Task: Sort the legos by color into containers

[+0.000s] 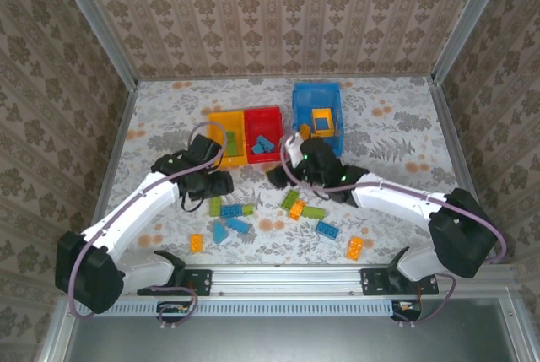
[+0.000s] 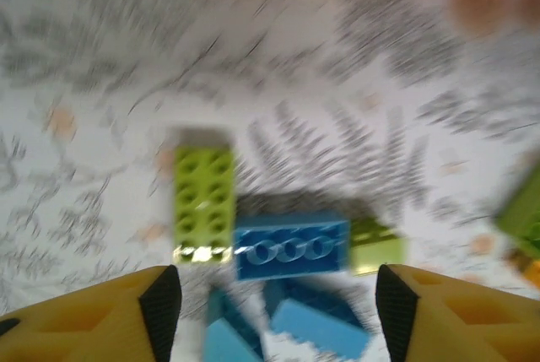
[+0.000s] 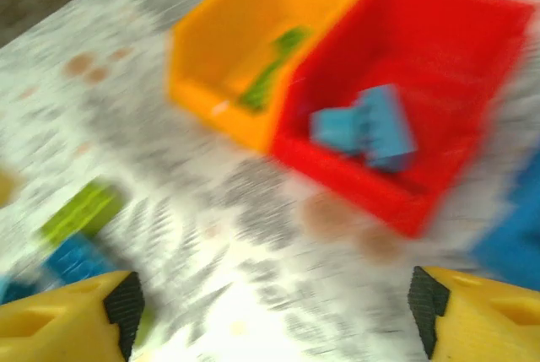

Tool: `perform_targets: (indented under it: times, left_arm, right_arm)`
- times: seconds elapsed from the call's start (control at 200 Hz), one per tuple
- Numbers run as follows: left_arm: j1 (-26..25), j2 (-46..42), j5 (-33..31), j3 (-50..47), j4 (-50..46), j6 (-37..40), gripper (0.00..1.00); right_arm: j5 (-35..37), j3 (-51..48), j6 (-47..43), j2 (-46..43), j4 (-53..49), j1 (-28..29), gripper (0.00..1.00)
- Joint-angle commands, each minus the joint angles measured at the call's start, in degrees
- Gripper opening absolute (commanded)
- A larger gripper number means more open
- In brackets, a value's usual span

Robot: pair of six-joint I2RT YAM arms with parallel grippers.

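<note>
Two empty grippers, one mixed-colour risk

Farthest back, the blue bin (image 1: 316,92), red bin (image 1: 268,119) and yellow bin (image 1: 221,121) are waiting. The left gripper (image 2: 270,303) and right gripper (image 3: 278,303) are gaping, holding nothing. Just ahead of the left, a green brick (image 2: 203,202) and blue brick (image 2: 290,247) are touching, risking a two-colour pinch

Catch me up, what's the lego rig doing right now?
Two arms are sorting legos by color. The left gripper hangs open and empty over a green brick and a blue brick. The right gripper is open and empty near the red bin, which holds blue bricks; the yellow bin holds a green lego, the blue bin an orange lego. Several more lie loose on the table.
</note>
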Motion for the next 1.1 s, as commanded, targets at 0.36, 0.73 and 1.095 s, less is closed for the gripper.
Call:
perform_targets:
  times: [0.36,0.73,1.095]
  left_arm:
    - [7.92,16.09,4.32,-1.76,4.11,9.14,0.69]
    - [7.75,19.55,2.26,-1.11,7.21,10.35,0.30]
    - [5.59,15.57,-1.59,15.83,-0.27,9.46,0.26]
  right_arm:
    - [-16.72,-3.26,0.43,0.44,6.78,5.12,0.91]
    - [-16.41,-2.02,0.86,2.00,6.94,5.22,0.90]
    - [-5.05,-3.76,2.69,-6.95,8.64,1.79,0.91]
